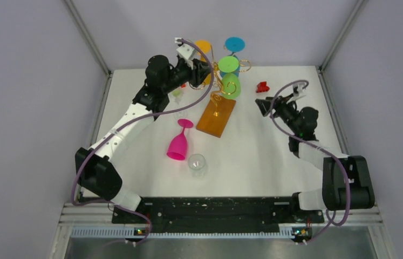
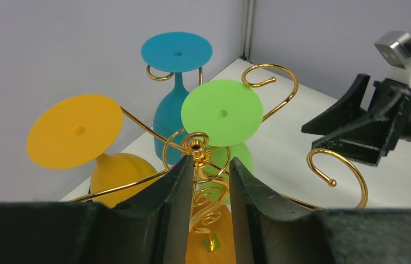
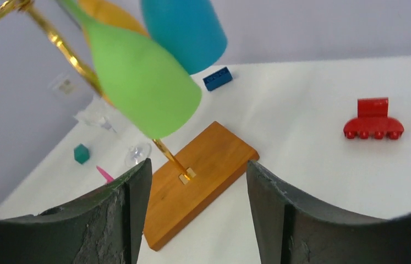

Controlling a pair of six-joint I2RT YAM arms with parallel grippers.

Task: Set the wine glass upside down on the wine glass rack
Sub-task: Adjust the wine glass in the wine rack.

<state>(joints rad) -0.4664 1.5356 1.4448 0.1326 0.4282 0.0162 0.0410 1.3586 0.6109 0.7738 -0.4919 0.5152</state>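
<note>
Doubly cautious, judging the pink wine glass (image 1: 179, 143) lying beside the base of the wine glass rack (image 1: 216, 116) light, stiff, slippery, pinchable at its stem; straddling the rack's post with narrowly parted left gripper (image 2: 209, 162), holding right gripper (image 3: 197, 165) wide, empty.

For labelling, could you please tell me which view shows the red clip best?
Right wrist: the red clip is large and unobstructed. Top external shows it tiny; left wrist misses it.

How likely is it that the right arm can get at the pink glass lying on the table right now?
Probably yes. Its end effector is open and empty, and the pink glass lies uncovered; only the rack's wooden base sits between.
</note>
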